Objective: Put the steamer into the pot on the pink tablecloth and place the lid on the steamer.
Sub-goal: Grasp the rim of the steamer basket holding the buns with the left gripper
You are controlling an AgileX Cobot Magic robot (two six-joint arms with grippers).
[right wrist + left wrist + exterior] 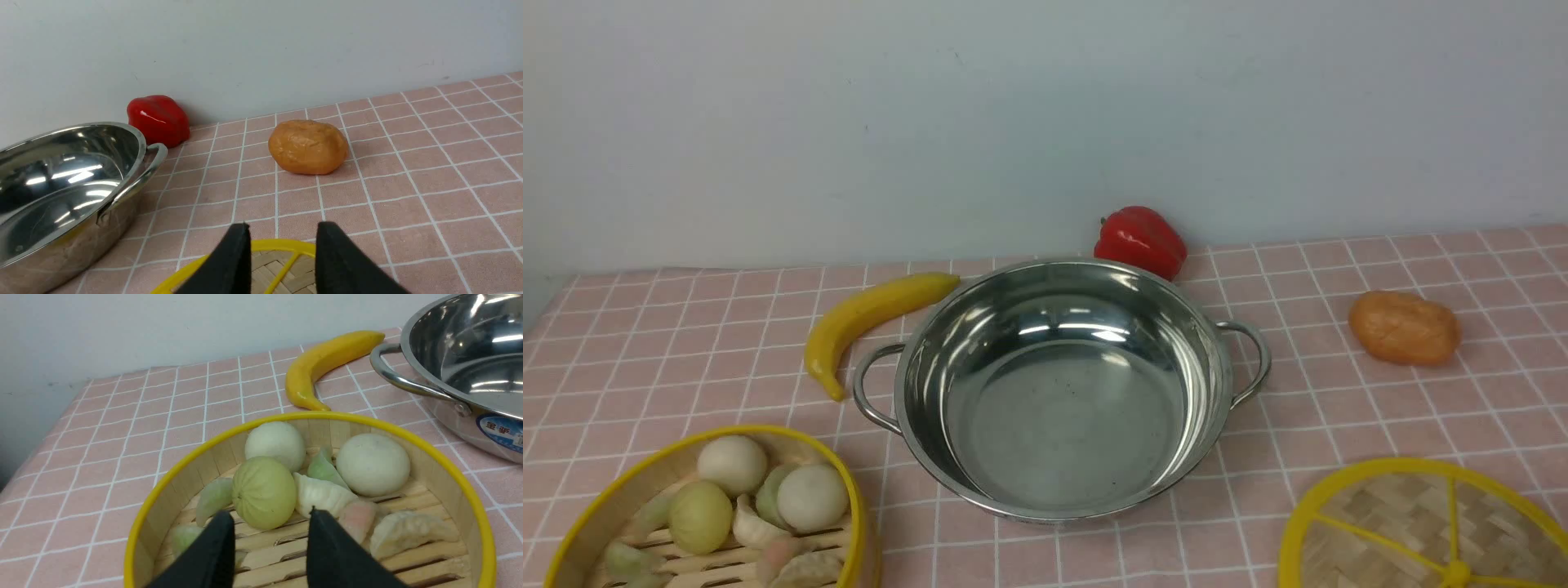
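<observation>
The steamer [645, 482], a yellow-rimmed bamboo basket of pale toy buns and dumplings, sits at the front left on the pink tablecloth [1339, 408]. The shiny steel pot [1062, 408] stands empty in the middle. The woven lid [1388, 523] lies flat at the front right. Neither gripper shows in the front view. In the left wrist view my left gripper [270, 514] hovers open over the steamer [196, 473], holding nothing, with the pot [470, 363] beside it. In the right wrist view my right gripper [282, 225] is open above the lid [282, 265], the pot [61, 179] off to one side.
A yellow banana [866, 318] lies against the pot's far-left side. A red pepper [1141, 239] sits behind the pot by the wall. A brown potato [1405, 328] rests at the right. The cloth's left edge drops off near the steamer.
</observation>
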